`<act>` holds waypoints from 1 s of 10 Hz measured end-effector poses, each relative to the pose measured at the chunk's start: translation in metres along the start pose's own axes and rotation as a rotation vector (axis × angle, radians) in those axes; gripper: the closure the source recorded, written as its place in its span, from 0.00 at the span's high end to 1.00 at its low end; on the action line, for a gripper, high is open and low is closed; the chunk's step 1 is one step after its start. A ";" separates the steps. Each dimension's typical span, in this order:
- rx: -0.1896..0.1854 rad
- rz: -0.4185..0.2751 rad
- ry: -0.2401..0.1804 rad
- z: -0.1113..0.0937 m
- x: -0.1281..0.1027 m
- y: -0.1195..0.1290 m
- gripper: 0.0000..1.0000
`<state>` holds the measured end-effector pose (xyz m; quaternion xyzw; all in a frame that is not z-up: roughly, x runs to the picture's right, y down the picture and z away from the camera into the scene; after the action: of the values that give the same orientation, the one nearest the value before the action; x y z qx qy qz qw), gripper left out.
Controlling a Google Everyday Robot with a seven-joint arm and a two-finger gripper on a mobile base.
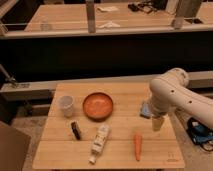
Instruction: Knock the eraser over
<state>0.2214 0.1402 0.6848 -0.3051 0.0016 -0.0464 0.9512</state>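
The eraser (75, 130) sits on the wooden table (120, 161), just nearer than the white cup (66, 105) and left of the white bottle (100, 143). Well apart from it, at the table's right side, the gripper (157, 123) points down beside the light blue pad (145, 110). I cannot tell how far open it is or whether it holds anything.

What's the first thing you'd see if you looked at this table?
The big white robot arm bending over the wooden table's right side, its gripper hanging well above the table near the right edge. Next, the bright orange bowl in the middle and the orange carrot near the front. The little dark eraser sits on the left.
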 end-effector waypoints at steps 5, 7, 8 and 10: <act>-0.019 -0.063 -0.010 0.005 -0.019 0.008 0.80; -0.028 -0.088 -0.014 0.008 -0.029 0.013 0.80; -0.031 -0.105 -0.017 0.009 -0.033 0.015 0.80; -0.037 -0.136 -0.030 0.011 -0.047 0.019 0.80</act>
<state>0.1768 0.1661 0.6818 -0.3226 -0.0325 -0.1060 0.9400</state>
